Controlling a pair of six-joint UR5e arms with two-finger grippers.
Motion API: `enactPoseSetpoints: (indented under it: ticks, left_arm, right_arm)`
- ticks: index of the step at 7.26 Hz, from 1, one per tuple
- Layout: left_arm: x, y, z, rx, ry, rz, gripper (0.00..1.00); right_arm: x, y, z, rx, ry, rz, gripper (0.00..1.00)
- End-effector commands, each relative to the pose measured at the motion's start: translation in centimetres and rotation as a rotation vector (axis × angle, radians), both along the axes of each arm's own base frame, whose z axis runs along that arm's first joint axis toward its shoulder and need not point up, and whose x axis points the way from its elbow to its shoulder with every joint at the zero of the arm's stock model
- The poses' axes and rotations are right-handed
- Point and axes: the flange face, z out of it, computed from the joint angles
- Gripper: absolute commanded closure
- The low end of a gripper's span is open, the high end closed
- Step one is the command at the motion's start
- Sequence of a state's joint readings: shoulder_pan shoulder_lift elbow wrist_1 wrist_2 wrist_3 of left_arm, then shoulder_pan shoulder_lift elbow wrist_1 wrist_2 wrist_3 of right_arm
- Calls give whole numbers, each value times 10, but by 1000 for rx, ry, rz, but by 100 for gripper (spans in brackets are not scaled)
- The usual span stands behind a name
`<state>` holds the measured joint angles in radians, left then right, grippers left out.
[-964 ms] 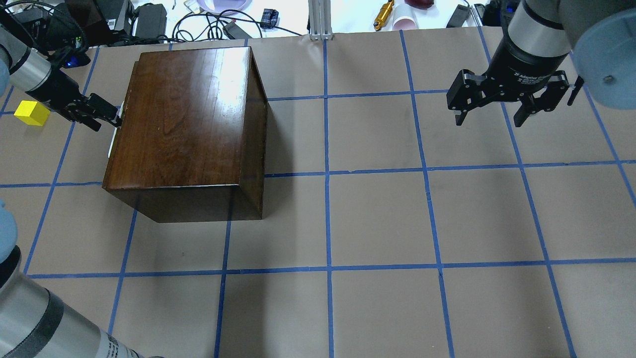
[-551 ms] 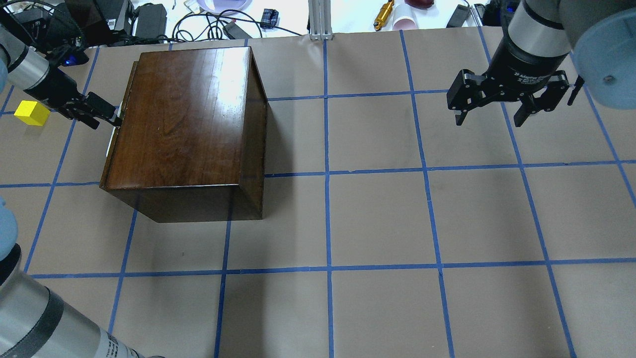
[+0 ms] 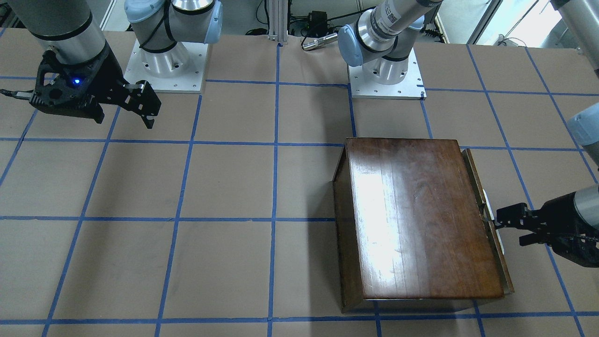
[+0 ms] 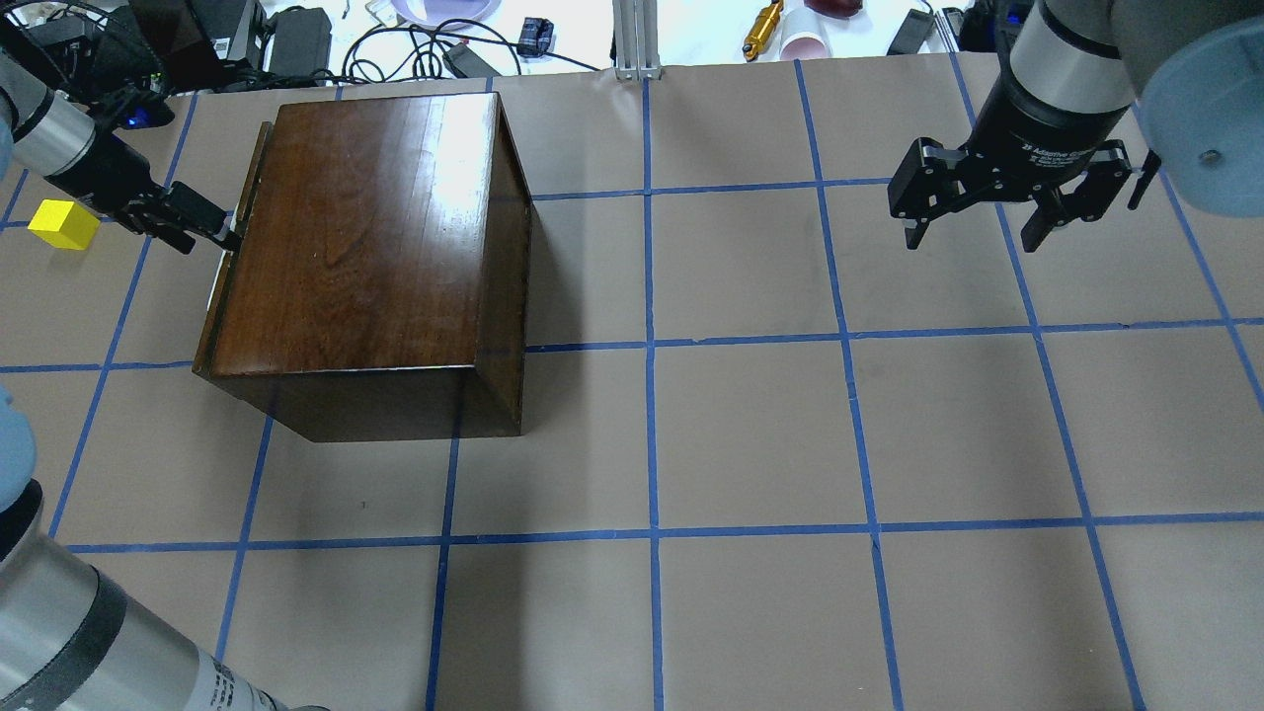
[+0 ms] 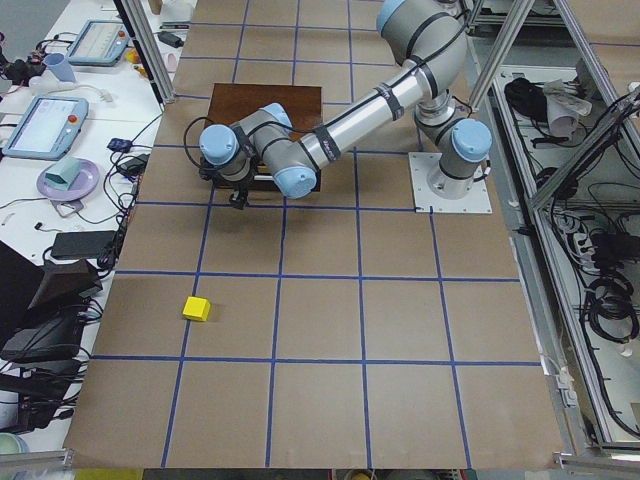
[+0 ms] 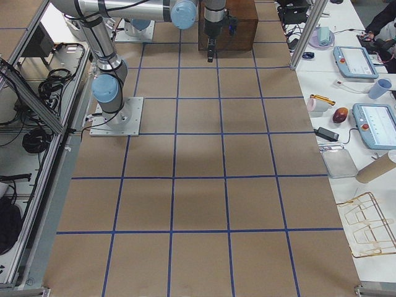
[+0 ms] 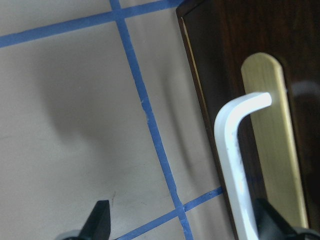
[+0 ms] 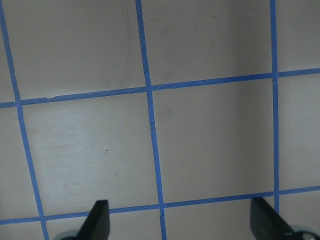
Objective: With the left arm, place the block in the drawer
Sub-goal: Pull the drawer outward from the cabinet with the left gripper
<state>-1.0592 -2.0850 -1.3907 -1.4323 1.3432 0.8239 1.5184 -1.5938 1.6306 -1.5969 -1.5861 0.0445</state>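
Observation:
The yellow block [image 4: 62, 224] lies on the table left of the dark brown cabinet [image 4: 365, 237]; it also shows in the exterior left view [image 5: 196, 309]. My left gripper [image 4: 225, 234] is at the cabinet's left face, at the drawer front [image 4: 222, 286], which stands slightly out from the cabinet. In the left wrist view the jaws are wide apart, and the white bent handle [image 7: 232, 150] runs down beside one fingertip [image 7: 270, 222]. The drawer's inside is hidden. My right gripper [image 4: 973, 242] hangs open and empty over the far right of the table.
Cables, boxes and small items lie beyond the table's back edge [image 4: 444, 49]. Both arm bases [image 3: 386, 75] are bolted at the robot's side. The table surface [image 4: 750, 434] is brown with blue tape lines.
My left gripper has drawn back to the left, and the drawer front has come out a little with it. The block and the right arm have not moved.

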Motion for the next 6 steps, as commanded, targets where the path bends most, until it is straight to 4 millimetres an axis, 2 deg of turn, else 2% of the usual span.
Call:
enactPoseSetpoints:
  ticks: [1,6]
  left_arm:
    - [3,-4,0,-6,-5,-11,0]
    - [13,-13,3,-21,-34,-54,0]
  right_arm:
    - [0,0,0,0,0,0,0]
    - [0,0,-1,1,0,0,0]
